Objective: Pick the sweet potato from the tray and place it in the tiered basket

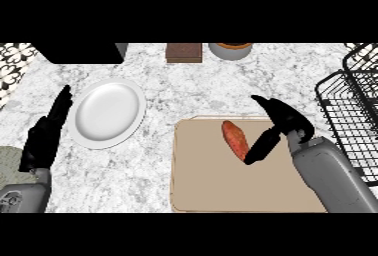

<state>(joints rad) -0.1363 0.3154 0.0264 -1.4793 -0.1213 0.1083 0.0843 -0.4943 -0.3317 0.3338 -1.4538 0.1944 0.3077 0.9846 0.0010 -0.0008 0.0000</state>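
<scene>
While hovering over the tan tray, right hand sits just beside the sweet potato, fingers spread wide and thumb dropped down along the potato's right side. Not grasping anything yet, looks unclenched, nothing pinched. Potato lying flat in the tray's upper middle, long axis running roughly up and down the view, orange and tapered at both ends.

Left hand parked at the left edge of the tabletop, fingers straight, resting next to the white plate. Not part of this.

Tiered basket off at the right edge, black wire, well apart from the potato but right next to the right forearm.

Stuff that could go sideways from here, just guessing:
- closing with the thumb only on one side and nudging the potato away, since round tapered things roll
- pinching near a narrow end and having it swivel on the lift
- clipping the basket's wire rim with the forearm on the swing over, being so close already
- setting it on a rim wire instead of inside a tier

Probably worth getting fingers down on the far side of the fat middle before closing
</scene>
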